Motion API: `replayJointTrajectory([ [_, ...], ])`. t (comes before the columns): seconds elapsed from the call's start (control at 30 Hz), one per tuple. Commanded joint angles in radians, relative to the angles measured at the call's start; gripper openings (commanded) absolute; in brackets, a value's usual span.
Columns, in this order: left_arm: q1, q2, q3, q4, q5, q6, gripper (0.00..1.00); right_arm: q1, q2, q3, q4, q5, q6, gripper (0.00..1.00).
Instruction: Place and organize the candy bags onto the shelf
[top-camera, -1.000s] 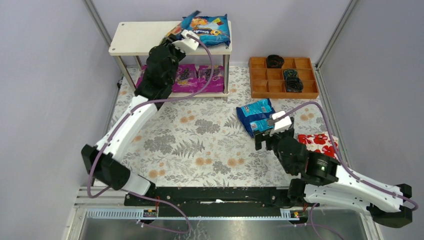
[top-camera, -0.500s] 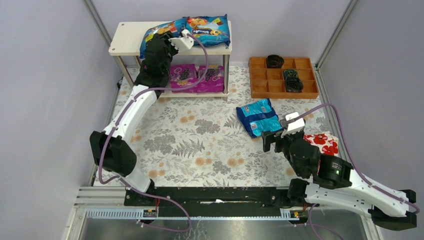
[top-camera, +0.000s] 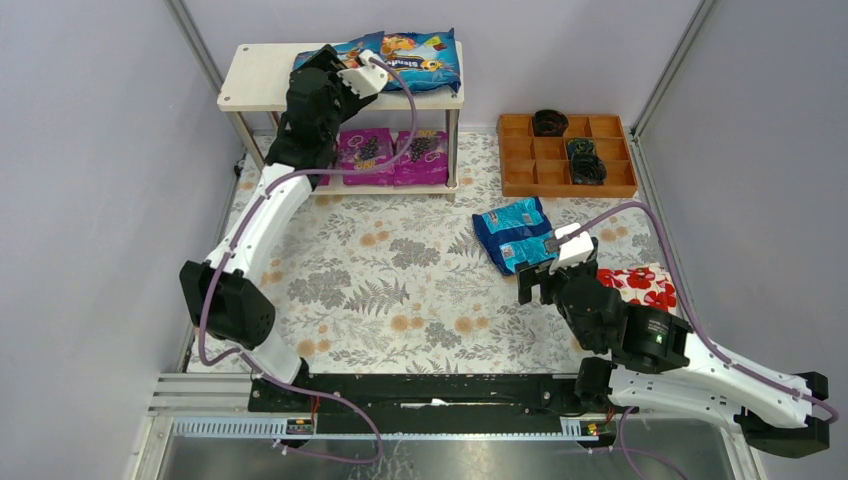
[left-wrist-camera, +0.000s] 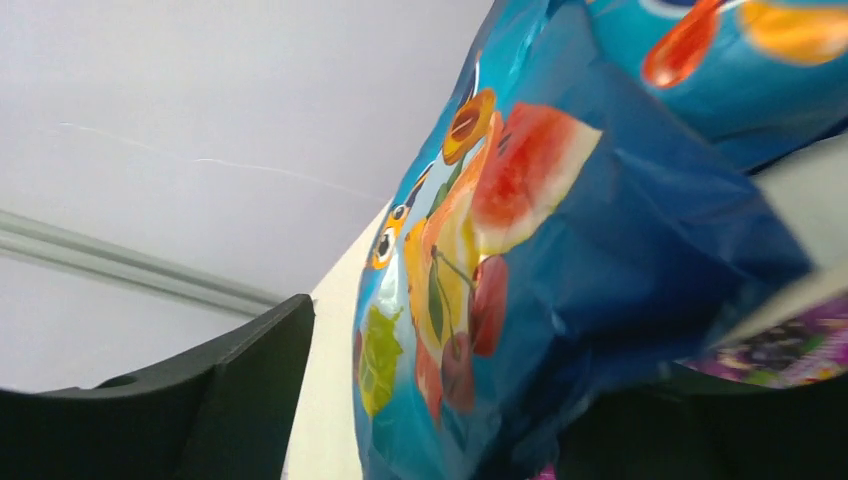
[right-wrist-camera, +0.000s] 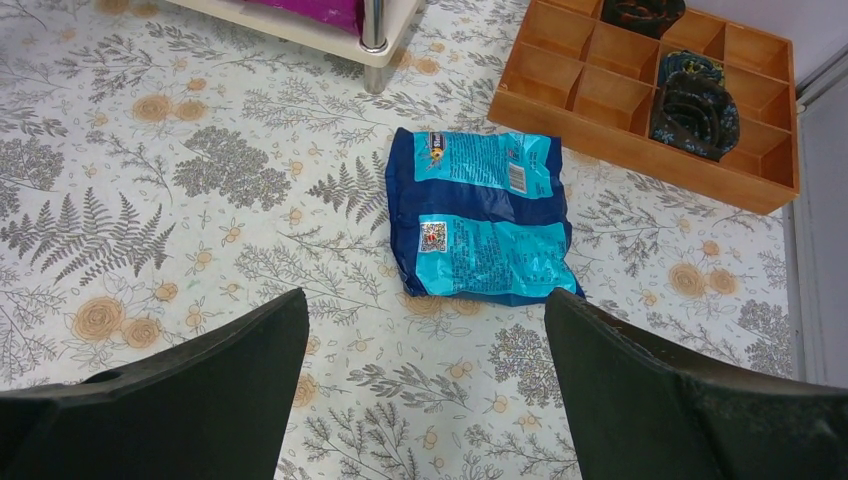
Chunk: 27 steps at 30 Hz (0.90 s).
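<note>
**Your left claw (top-camera: 325, 62) spread around a blue bag on the shelf's top board**

Your left claw's jaws stand apart at the top board of the shelf (top-camera: 255, 75), with the first blue bag (left-wrist-camera: 560, 260) between them. One finger sits clear of the plastic, and the other is partly hidden behind the bag. Your right claw (right-wrist-camera: 423, 300) is spread wide and grips nothing. It hangs over the floral tablecloth (top-camera: 400, 280), just short of the third blue bag (right-wrist-camera: 480, 215).

You have three blue bags in sight. Two are on the top board, the second blue bag (top-camera: 425, 55) lying close by the first at the end nearer the tray. The third lies flat on the cloth, dark blue with two cyan printed panels facing up. On the lower board, a purple bag (top-camera: 366, 150) and a second purple bag (top-camera: 422, 148) lie side by side, and your left arm covers the rest of that tier.

Every bag is a glossy, crinkled plastic pillow. The shelf is two pale wood-grain rectangles on silver metal legs. One orange tray (top-camera: 560, 188) of square compartments holds dark items, and one white packet (top-camera: 640, 285) with red flowers lies beside your right arm.
</note>
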Motion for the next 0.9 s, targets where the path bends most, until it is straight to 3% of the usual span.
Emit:
replayJointTrajectory([
  [0.0, -0.001, -0.147, 0.063, -0.013, 0.206, -0.220, 0.86, -0.004, 0.017, -0.009, 0.050, -0.008, 0.023, 0.94],
  [0.17, 0.006, -0.207, 0.047, -0.061, 0.348, -0.350, 0.98, -0.004, 0.023, -0.019, 0.063, -0.019, 0.029, 0.94],
  [0.3, 0.018, -0.280, -0.004, -0.043, 0.458, -0.478, 0.99, -0.004, 0.017, -0.028, 0.062, -0.021, 0.036, 0.94],
  [0.4, 0.036, -0.353, -0.069, 0.048, 0.494, -0.670, 0.99, -0.004, 0.007, -0.040, 0.064, -0.023, 0.040, 0.94],
  [0.47, 0.060, -0.376, -0.080, 0.079, 0.427, -0.859, 0.98, -0.004, 0.004, -0.046, 0.066, -0.026, 0.041, 0.94],
  [0.57, 0.142, -0.401, -0.061, -0.014, 0.337, -1.244, 0.96, -0.004, -0.001, -0.052, 0.060, -0.028, 0.049, 0.94],
  [0.63, 0.203, -0.424, -0.090, -0.064, 0.390, -1.497, 0.98, -0.004, -0.008, -0.055, 0.056, -0.028, 0.059, 0.94],
  [0.73, 0.272, -0.437, -0.162, -0.067, 0.516, -1.745, 0.96, -0.004, -0.021, -0.067, 0.057, -0.030, 0.066, 0.94],
  [0.87, 0.345, -0.393, -0.209, -0.077, 0.616, -2.009, 0.82, -0.004, -0.028, -0.078, 0.061, -0.036, 0.068, 0.94],
])
